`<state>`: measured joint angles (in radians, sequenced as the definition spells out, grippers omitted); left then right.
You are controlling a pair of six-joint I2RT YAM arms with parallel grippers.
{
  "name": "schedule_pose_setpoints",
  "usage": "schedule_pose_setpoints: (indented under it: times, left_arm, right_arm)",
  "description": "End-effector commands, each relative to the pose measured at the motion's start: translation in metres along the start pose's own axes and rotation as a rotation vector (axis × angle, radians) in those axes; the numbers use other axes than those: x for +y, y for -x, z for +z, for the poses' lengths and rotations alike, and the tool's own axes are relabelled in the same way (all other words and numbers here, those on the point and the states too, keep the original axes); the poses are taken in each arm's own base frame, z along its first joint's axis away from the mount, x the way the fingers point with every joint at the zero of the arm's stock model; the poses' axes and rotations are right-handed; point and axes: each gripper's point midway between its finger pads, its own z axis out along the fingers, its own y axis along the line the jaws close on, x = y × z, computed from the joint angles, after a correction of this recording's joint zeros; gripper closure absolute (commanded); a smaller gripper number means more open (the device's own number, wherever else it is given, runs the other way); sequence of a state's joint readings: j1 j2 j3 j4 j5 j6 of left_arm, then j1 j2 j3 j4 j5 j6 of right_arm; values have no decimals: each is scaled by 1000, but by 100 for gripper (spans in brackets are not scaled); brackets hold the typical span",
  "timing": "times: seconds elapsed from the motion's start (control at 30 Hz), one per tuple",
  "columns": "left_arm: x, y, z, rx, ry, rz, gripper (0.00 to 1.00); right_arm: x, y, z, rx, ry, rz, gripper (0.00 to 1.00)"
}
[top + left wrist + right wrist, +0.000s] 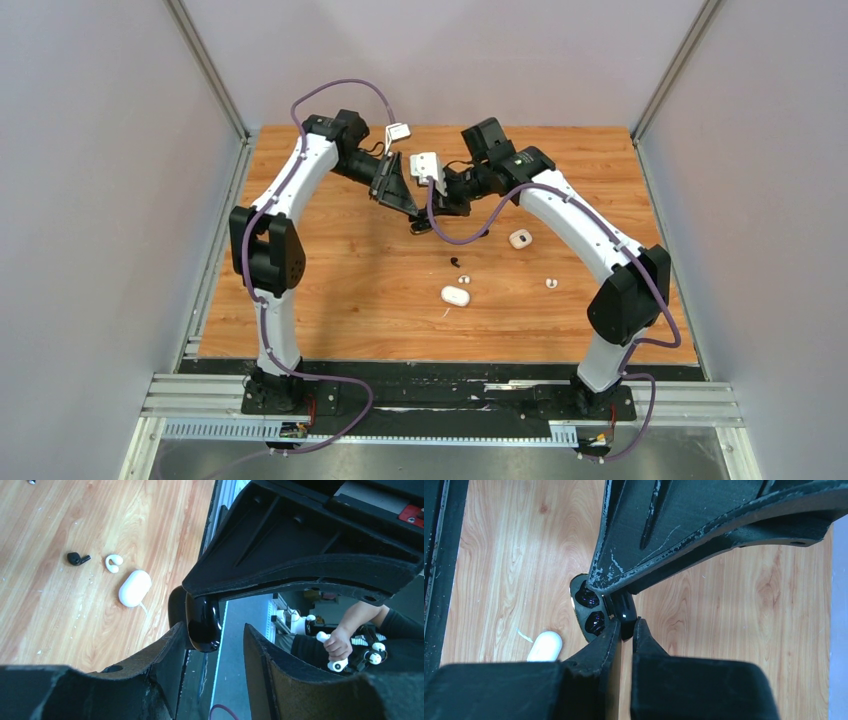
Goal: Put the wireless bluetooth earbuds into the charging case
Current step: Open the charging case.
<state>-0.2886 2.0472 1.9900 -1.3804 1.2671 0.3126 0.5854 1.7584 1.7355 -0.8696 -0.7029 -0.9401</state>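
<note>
Fingers of the right end effector [626,626] stood narrow, pinching the edge of a glossy black charging case [589,611] that lay open with two dark wells showing. The left end effector [217,636] stood parted, one finger against that case. The bench [330,290] was wood-grain and the walls [90,200] pale grey. A black earbud [456,262] and a white earbud [463,279] lay loose beside a closed white case [455,295].
</note>
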Motion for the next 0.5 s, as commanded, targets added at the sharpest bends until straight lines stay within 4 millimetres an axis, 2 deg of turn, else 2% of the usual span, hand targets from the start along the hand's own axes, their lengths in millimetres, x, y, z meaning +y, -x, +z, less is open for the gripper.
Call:
schedule_pose_setpoints:
  times: [0.0,0.47]
  left_arm:
    - [-8,6,0,-5,-16,26,47]
    - [-6,5,7,13,-33,5,63]
  right_arm:
    - [-13,30,-5,-65,-43,-71,100]
    - [-17,31,4,-53,-58,-74,100]
